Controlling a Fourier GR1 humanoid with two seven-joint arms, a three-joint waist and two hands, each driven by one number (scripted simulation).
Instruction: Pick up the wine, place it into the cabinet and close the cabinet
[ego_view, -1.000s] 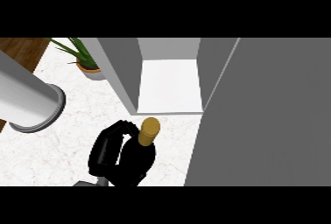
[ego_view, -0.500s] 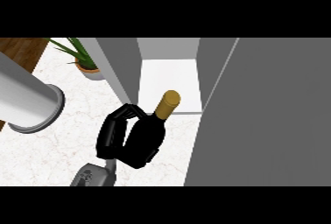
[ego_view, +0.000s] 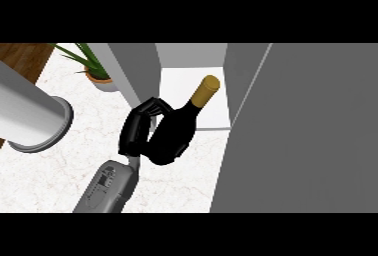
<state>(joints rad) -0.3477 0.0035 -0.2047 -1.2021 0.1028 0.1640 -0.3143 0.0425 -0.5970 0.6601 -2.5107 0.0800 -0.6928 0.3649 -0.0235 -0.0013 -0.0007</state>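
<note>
While the wine (ego_view: 177, 131) is hanging above the counter (ego_view: 59, 175), just short of the cabinet (ego_view: 193, 97) mouth, entries are running as follows.

Item 1, wine: dark bottle, gold-capped neck. Long axis is tilting, neck end pointing up-right twd the cabinet floor, base end pointing down-left twd the forearm. Cap is already overlapping the white shelf; body is lying outside, over the counter's far edge.

Item 2, hand (ego_view: 139, 129): black, on a grey forearm coming in from the lower edge. Fingers are curling round the bottle's body from its left side, pinching it against the palm. Which hand it is, I judge the left, since the other arm is not showing; not certain.

Item 3, other hand: not showing.

Item 4, cabinet: grey walls, white floor, standing open at the counter's far edge. Left wall is sitting just beside the fingers.

Item 5, door (ego_view: 303, 130): big grey panel filling the right side, swung open twd the viewer, close to the bottle's right flank.

Item 6, plant (ego_view: 94, 67): potted, at the counter's far-left corner, well apart.

Item 7, cylinder (ego_view: 33, 120): pale grey, large, at the left edge.

Key relation: bottle is lying right of the hand, axis aiming into the opening. Judgement: placing step is under way; next move is calling for a push fwd along that axis, between left wall and door, w/ little room either side. Door closing is not yet done.
</note>
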